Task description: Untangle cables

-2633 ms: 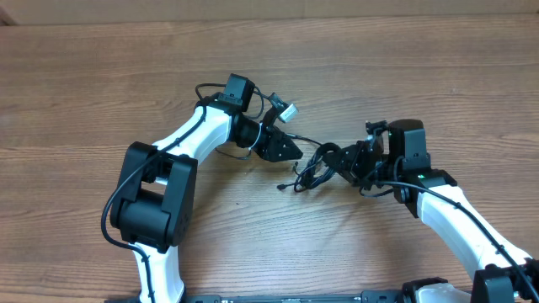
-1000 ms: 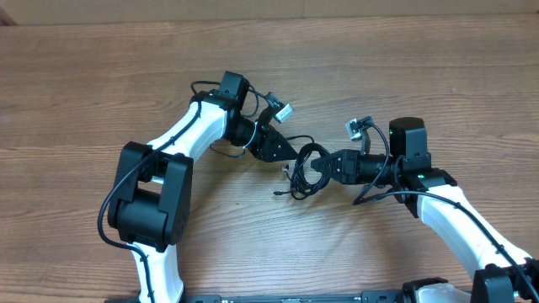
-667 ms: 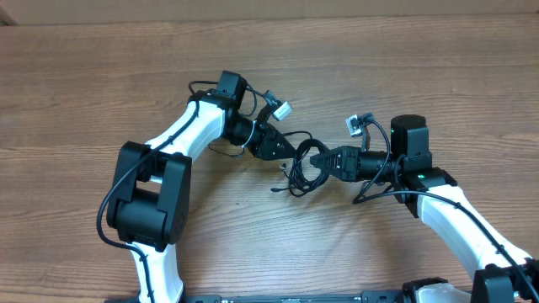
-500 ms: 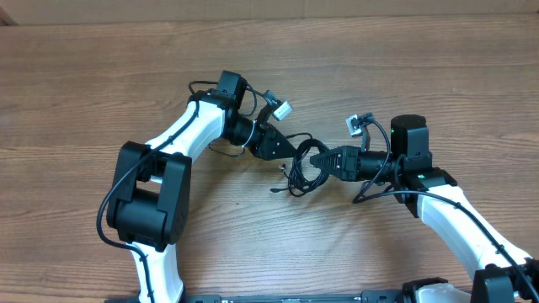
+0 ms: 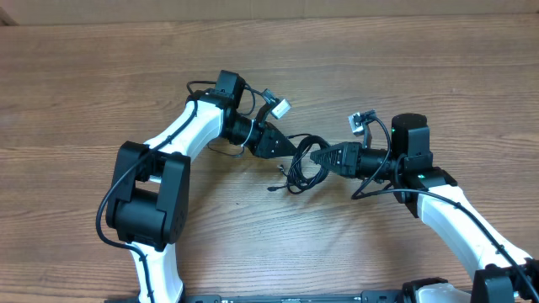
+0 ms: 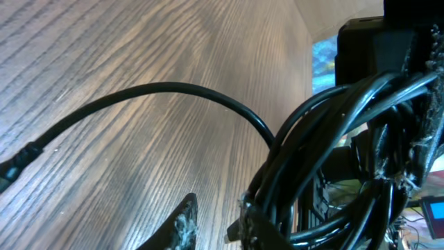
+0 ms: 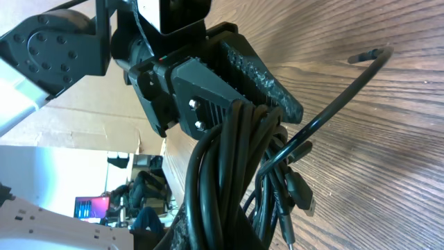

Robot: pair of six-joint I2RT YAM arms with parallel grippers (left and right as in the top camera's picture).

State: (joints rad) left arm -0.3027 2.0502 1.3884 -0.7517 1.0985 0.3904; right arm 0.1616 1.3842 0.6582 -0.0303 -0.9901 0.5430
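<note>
Overhead view of a wood-grain table w/ two white-and-black robot arms. Nearest the bottom edge, the L arm is seen at lower left w/ a bulky black joint, and the R arm at lower right. Both are bent inward, so the grippers are brought almost tip to tip near the table's middle.

The cables are found there: a small knot of thin black loops btw the two tips, w/ a loose end trailed down-left over the wood.

The R gripper is pointed left, and its jaws are closed tight on the right side of the knot. In its wrist view the cables are seen as a thick sheaf rising from the bottom of the frame, w/ small plugs dangling beside it.

The L gripper is pointed right, w/ the left side of the knot lying just outside its jaws. The jaws are set narrow, w/ no cables btw them. In its wrist view two fingertips are seen low in frame, w/ a sliver of wood showing btw them. The cables aren't pinched there. A single strand is arched out of the knot to the left.

Farther back, a white camera is seen by the L wrist and a second white camera by the R wrist. Beyond them the wood is bounded by a pale strip along the top edge.
</note>
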